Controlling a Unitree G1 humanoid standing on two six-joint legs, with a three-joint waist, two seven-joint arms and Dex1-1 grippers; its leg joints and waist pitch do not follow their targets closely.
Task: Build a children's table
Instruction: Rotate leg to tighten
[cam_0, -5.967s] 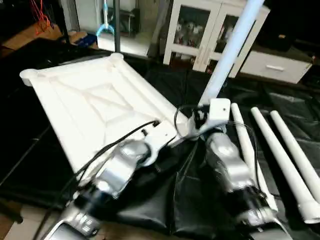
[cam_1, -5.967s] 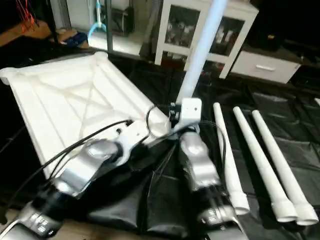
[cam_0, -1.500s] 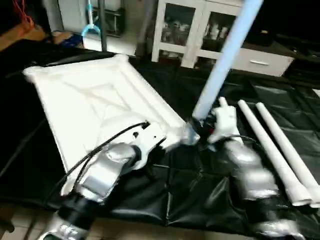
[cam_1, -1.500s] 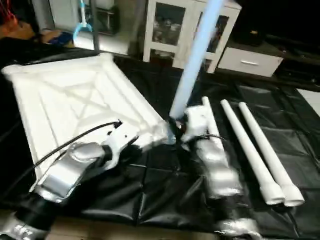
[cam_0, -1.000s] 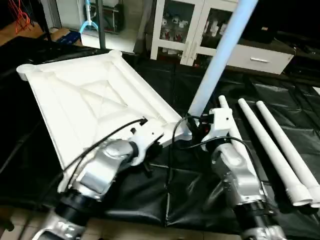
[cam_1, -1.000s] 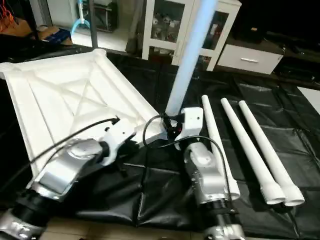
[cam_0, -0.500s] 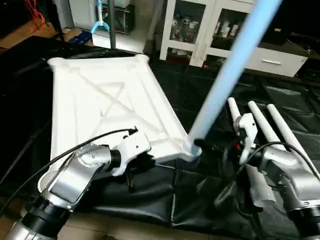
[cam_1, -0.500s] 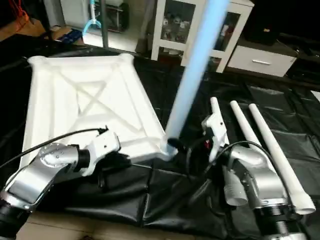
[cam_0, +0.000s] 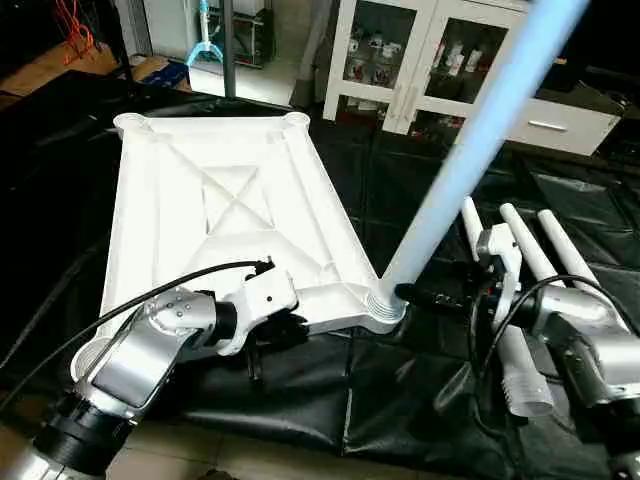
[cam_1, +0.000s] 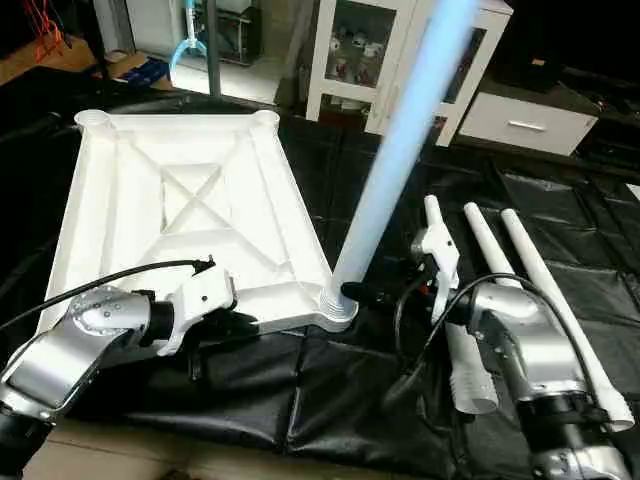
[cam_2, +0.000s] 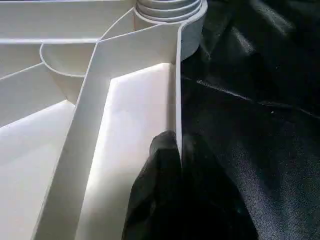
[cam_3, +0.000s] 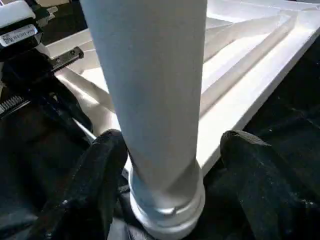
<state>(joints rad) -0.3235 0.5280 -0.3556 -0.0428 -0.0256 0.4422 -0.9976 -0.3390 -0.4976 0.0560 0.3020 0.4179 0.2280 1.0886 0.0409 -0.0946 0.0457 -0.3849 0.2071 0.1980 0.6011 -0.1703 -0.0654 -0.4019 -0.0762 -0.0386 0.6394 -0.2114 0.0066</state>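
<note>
1. Tabletop (cam_0: 215, 215) lies upside down on the black-covered surface (cam_0: 420, 190), its X-shaped ribs facing up and round sockets at its corners.
2. One leg (cam_1: 395, 150) stands in the near corner socket (cam_1: 335, 305), leaning up and away toward the white cabinet (cam_0: 415, 60) behind.
3. Left tool (cam_0: 262, 345) is closed tight on the tabletop's near edge wall, one black finger (cam_2: 160, 165) inside the rim and the other outside, beside that socket.
4. Right tool (cam_3: 165, 165) is open wide, its two black fingers (cam_3: 107, 165) on either side of the standing leg's base; I cannot tell whether they touch it.
5. Three more legs (cam_0: 545, 260) lie side by side on the surface to the right, partly behind the right forearm.
</note>
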